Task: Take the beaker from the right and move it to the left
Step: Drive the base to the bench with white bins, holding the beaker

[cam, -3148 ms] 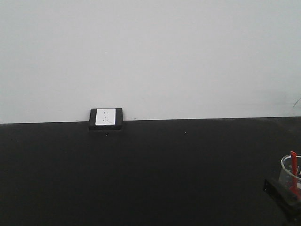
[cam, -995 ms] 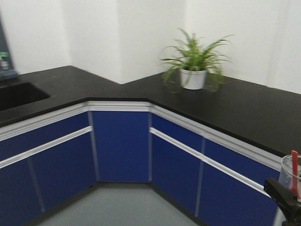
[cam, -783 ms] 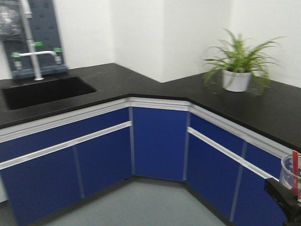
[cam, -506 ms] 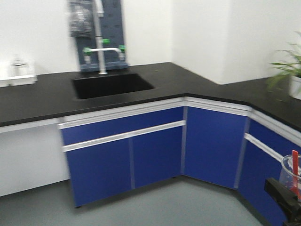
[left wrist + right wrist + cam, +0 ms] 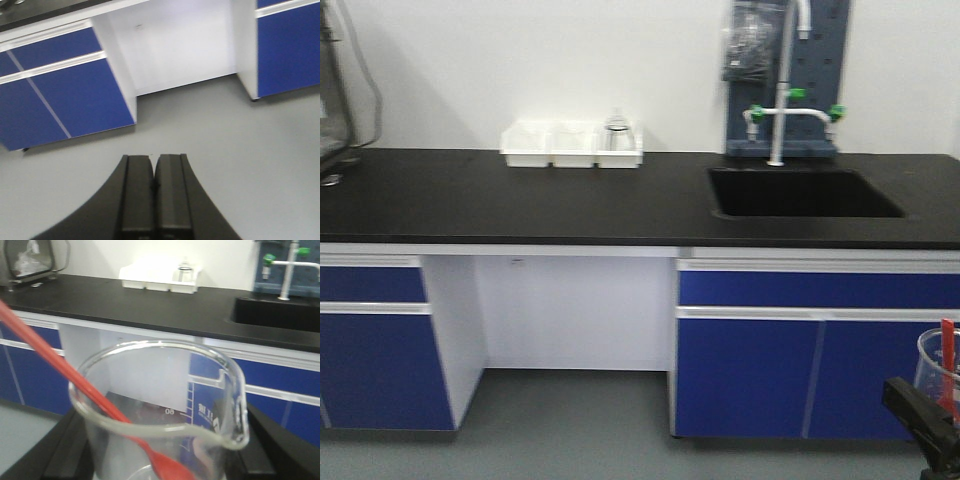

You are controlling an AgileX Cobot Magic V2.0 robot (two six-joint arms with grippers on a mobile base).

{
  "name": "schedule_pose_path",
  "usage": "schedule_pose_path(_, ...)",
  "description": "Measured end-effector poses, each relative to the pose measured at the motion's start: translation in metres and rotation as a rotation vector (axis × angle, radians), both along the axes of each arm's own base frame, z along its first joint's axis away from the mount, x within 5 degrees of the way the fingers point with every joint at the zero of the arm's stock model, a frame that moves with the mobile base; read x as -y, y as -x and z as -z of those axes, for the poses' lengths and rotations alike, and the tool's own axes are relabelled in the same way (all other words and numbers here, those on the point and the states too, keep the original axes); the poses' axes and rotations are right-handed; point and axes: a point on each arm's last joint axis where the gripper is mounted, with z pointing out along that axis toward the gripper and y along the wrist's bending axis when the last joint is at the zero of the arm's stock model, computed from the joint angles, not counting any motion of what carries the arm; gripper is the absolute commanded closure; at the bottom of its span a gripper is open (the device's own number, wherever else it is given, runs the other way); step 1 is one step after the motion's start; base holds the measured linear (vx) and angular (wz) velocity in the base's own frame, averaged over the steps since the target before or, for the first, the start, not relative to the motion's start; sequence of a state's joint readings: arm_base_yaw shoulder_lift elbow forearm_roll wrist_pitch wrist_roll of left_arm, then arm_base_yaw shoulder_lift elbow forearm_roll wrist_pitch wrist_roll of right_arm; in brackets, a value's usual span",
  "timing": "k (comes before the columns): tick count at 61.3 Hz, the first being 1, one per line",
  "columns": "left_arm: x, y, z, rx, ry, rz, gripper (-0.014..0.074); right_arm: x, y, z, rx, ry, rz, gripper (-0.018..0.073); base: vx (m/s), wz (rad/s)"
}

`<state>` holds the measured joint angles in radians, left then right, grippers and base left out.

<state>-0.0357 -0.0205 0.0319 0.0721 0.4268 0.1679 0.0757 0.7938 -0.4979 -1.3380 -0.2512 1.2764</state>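
The beaker (image 5: 937, 365) is a small clear glass one with a pour spout and a thin red stick (image 5: 947, 350) leaning inside it. It hangs in the air at the bottom right of the front view, in front of the blue cabinets. My right gripper (image 5: 926, 418) is shut on it. In the right wrist view the beaker (image 5: 212, 400) fills the frame, with the red stick (image 5: 60, 365) across it and a black finger (image 5: 272, 440) on each side. My left gripper (image 5: 153, 159) is shut on nothing and points down at the grey floor.
A long black counter (image 5: 520, 200) runs across the front view, with a sink (image 5: 800, 192) and a tap (image 5: 782, 110) at the right. A white tray (image 5: 555, 145) holding a glass vessel (image 5: 617, 135) stands at the back. Blue cabinets (image 5: 760, 370) flank a white kneehole (image 5: 575, 310).
The whole view has swept left: from the bare counter, past the corner with the plant, to the sink and the straight counter. The beaker has stayed in my right gripper.
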Motion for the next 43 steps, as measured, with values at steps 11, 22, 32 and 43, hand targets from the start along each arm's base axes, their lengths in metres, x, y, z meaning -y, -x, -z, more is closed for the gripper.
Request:
schedule_pose_path(11,0.0000,0.0000,0.0000,0.000,0.000,0.000,0.0603,0.0000,0.0000,0.0000,0.000,0.000,0.000,0.0563,0.25,0.54)
schedule_pose_path(22,0.0000,0.0000,0.0000,0.000,0.000,0.000,0.0603,0.0000,0.0000,0.0000,0.000,0.000,0.000,0.0563,0.29,0.45)
schedule_pose_path(32,0.0000,0.0000,0.0000,0.000,0.000,0.000,0.0603,0.0000,0.0000,0.0000,0.000,0.000,0.000,0.0563,0.31,0.35)
schedule_pose_path(43,0.0000,0.0000,0.0000,0.000,0.000,0.000,0.0603,0.0000,0.0000,0.0000,0.000,0.000,0.000,0.0563,0.35,0.29)
